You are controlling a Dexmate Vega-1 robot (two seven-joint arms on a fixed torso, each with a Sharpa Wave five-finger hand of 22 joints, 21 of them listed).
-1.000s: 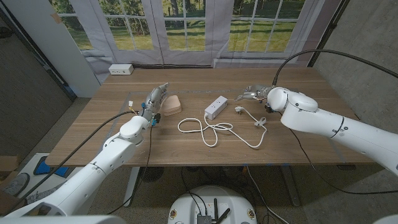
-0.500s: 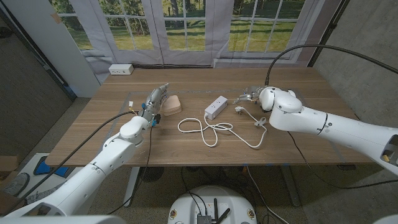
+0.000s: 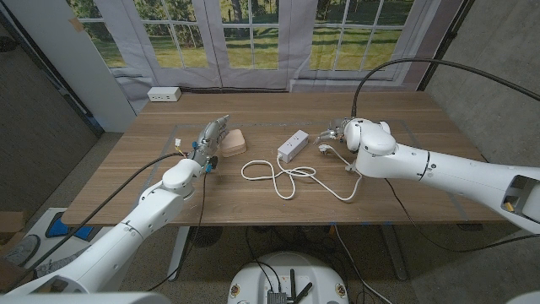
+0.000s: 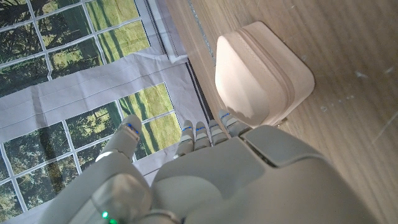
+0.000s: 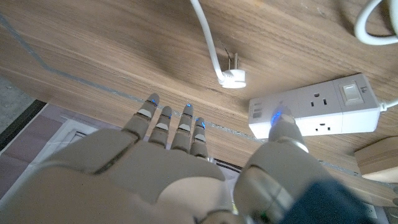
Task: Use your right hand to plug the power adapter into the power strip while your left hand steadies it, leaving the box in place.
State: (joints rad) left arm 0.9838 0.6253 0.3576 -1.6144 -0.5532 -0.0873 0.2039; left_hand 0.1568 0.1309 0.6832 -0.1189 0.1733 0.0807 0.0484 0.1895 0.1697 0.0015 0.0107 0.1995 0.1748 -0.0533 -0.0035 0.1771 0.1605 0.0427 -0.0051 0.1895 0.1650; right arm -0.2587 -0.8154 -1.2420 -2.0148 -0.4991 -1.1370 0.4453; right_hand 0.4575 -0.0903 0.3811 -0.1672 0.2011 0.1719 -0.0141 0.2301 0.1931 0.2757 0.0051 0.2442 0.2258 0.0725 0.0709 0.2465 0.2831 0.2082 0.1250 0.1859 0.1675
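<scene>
The plug (image 3: 324,149) lies on the bench (image 3: 422,110) near the middle, just right of the strip (image 3: 292,145), prongs free, its white cord (image 3: 278,176) looping toward the near edge. The right hand (image 3: 336,128) hovers just beyond the plug, fingers (image 5: 163,121) spread, holding nothing. The left hand (image 3: 211,135) stands beside the box (image 3: 233,142) toward the left edge, fingers straight and empty.

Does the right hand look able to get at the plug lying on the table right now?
Probably yes. The right hand is open, holding nothing, and hovers close to the plug, which lies bare on the table beside the power strip. Nothing stands between them.
</scene>
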